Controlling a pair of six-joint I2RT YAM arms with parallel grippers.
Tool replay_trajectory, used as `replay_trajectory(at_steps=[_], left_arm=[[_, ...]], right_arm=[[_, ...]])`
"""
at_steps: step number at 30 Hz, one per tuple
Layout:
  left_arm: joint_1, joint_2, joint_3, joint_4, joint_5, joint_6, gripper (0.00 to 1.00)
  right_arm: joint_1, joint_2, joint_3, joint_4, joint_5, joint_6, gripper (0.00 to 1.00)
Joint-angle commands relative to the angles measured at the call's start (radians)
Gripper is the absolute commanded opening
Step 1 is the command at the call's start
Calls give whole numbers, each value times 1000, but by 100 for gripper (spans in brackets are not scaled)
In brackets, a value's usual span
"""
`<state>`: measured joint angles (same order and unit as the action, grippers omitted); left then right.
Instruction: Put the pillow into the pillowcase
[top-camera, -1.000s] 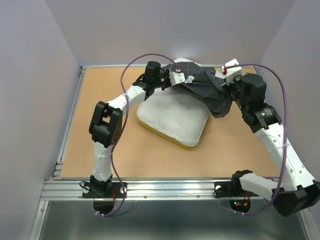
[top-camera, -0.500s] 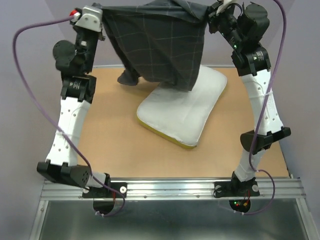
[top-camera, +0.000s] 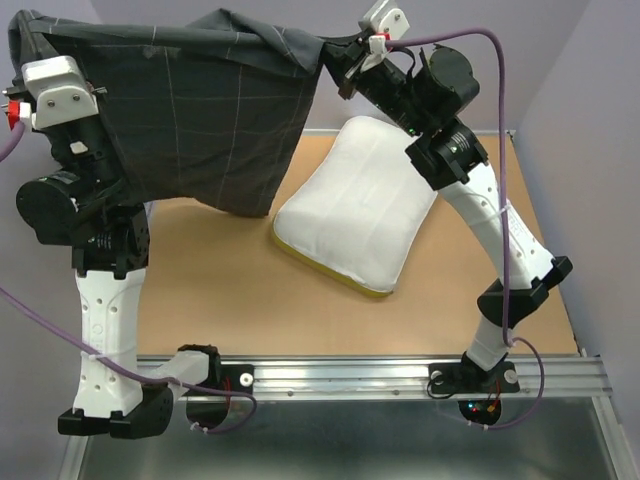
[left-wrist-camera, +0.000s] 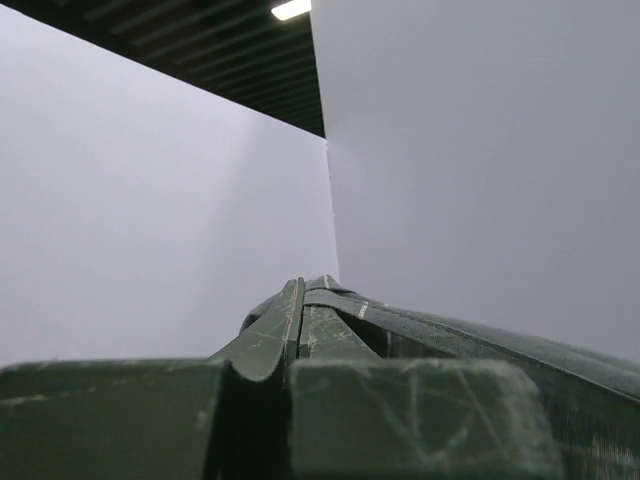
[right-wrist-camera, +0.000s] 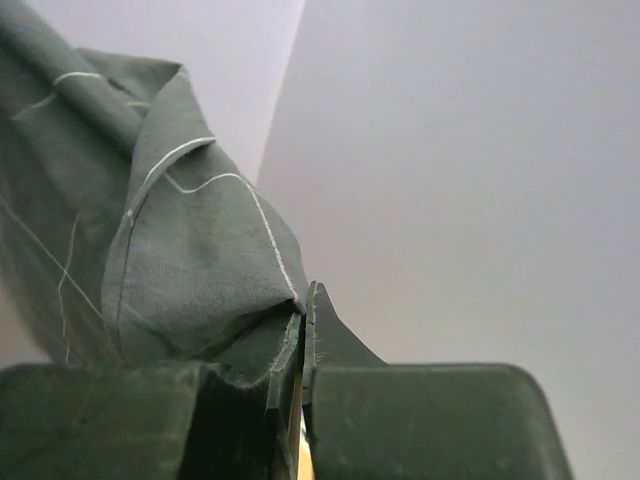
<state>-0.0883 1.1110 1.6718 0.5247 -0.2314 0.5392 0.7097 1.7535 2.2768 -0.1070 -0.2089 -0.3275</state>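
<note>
In the top external view, the pillow (top-camera: 355, 215) lies flat on the wooden table (top-camera: 200, 300), its white quilted face up and its yellow band showing along the near edge. The pillowcase (top-camera: 200, 120) hangs in the air above and to the left of the pillow, stretched as a sheet between two raised grippers. Its lowest corner appears just left of the pillow's left corner, and it does not cover the pillow. The left gripper (top-camera: 28, 45) holds the upper corner farthest left of the pillow, though the cloth partly hides the jaws here. The right gripper (top-camera: 345, 68) holds the opposite upper corner, above the pillow's far end. In the left wrist view, the left gripper's fingers (left-wrist-camera: 110, 420) are clamped together on a folded edge of the pillowcase (left-wrist-camera: 320, 315), which rises between them as a thin ridge. In the right wrist view, the right gripper's fingers (right-wrist-camera: 420, 420) are likewise clamped on a bunched fold of the pillowcase (right-wrist-camera: 190, 260). The pale grid lines are visible on the cloth gathered to the left of the jaws.
</note>
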Motion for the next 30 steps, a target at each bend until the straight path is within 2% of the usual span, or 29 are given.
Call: replay_trajectory(at_steps=[1, 6, 8, 12, 14, 15, 17, 18, 19, 21, 22, 25, 27, 30], left_arm=[[15, 3, -67, 70, -36, 64, 0], [64, 71, -155, 97, -11, 18, 0], [109, 116, -152, 92, -3, -16, 0], [151, 303, -94, 58, 38, -88, 0], [159, 386, -15, 55, 72, -81, 0], [159, 476, 61, 58, 75, -74, 0], [165, 612, 161, 64, 64, -70, 0], [167, 653, 281, 86, 35, -74, 0], [173, 686, 340, 103, 24, -84, 0], [196, 769, 464, 138, 24, -131, 0], [202, 792, 587, 156, 59, -146, 0], [217, 852, 771, 242, 159, -177, 0], [222, 862, 842, 294, 214, -195, 0], [232, 781, 809, 352, 224, -232, 0]], right_arm=[[-24, 64, 43, 165, 112, 13, 1], [-24, 188, -14, 219, 170, -19, 1], [-24, 254, 30, 243, 245, -34, 1], [-48, 504, 208, 317, 371, -54, 1], [-53, 575, 245, 474, 420, -88, 1], [-62, 619, 244, 540, 442, -109, 1], [-87, 659, 243, 772, 471, -114, 1], [-98, 679, 292, 817, 461, -79, 1], [-110, 720, 343, 823, 441, -58, 1], [-134, 724, 417, 848, 419, -13, 1], [-139, 704, 403, 886, 408, 11, 1], [-153, 560, 270, 998, 358, 60, 1], [-154, 509, 300, 1046, 324, 71, 1], [-154, 463, 308, 1079, 312, 100, 1]])
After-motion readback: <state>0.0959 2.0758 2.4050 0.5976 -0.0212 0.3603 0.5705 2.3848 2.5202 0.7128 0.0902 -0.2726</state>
